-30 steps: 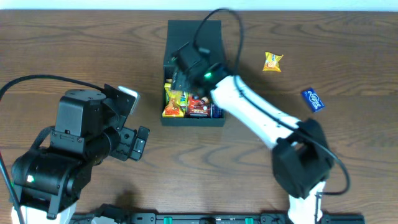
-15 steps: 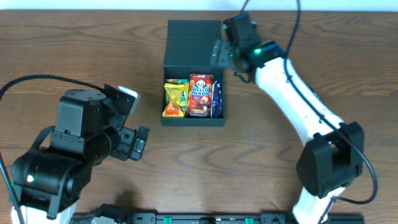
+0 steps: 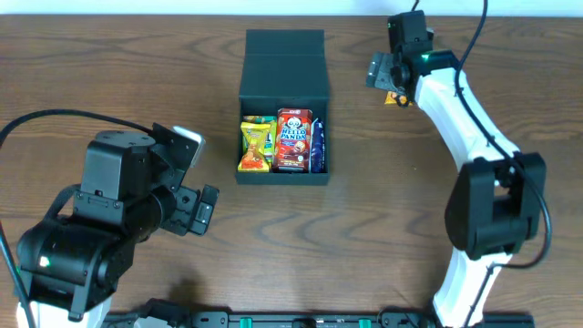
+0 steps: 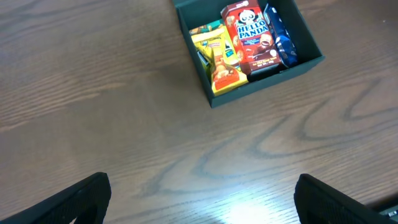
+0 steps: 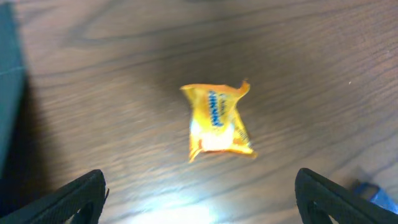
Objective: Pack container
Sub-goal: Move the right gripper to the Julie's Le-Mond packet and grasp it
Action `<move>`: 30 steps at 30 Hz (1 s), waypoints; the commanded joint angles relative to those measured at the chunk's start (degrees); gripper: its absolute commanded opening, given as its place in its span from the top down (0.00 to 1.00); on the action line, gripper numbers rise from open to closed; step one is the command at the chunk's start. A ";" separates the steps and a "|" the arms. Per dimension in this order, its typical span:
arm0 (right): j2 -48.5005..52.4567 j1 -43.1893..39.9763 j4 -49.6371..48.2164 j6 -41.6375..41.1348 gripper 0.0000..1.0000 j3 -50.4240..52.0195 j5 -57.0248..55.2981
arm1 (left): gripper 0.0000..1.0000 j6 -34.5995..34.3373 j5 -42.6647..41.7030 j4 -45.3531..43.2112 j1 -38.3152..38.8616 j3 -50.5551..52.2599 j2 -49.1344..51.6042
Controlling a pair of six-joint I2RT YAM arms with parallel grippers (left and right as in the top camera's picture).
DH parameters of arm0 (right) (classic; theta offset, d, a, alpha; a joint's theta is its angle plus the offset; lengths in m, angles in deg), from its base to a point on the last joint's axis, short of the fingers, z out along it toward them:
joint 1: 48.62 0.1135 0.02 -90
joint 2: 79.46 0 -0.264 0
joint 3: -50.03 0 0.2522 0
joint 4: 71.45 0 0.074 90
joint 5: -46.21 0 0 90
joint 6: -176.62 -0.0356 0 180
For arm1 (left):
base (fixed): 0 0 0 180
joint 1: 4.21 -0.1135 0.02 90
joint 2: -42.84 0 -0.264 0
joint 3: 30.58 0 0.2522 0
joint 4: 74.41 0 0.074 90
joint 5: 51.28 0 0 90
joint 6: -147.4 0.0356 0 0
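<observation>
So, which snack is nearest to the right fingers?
The orange wrapper, centred between the open right fingers in the wrist view. The rest seen overhead sit packed in the box, farther off.

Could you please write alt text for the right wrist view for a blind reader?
A crumpled orange-yellow snack wrapper lies on the wooden table, below the open right gripper, whose fingertips show at the bottom corners. The dark container edges in at left.

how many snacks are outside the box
2: a crinkled orange foil packet under the right claw, a blue packet at that wrist view's lower-right edge. The arm may hide others.
</observation>
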 commanded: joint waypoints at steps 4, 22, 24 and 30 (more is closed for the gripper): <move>3.85 -2.84 -2.60 2.47 0.03 -0.66 1.70 | 0.05 0.83 -0.66 0.17 -0.44 0.13 -0.04; 11.98 -3.26 -8.17 3.50 0.09 -0.66 3.23 | 0.05 0.83 -0.66 0.17 -0.44 0.13 -0.04; 12.37 -3.26 -8.22 3.28 0.14 -0.66 3.23 | 0.05 0.83 -0.66 0.17 -0.44 0.13 -0.04; 13.14 -3.26 -10.38 3.28 0.25 -0.66 3.26 | 0.05 0.83 -0.66 0.17 -0.44 0.13 -0.04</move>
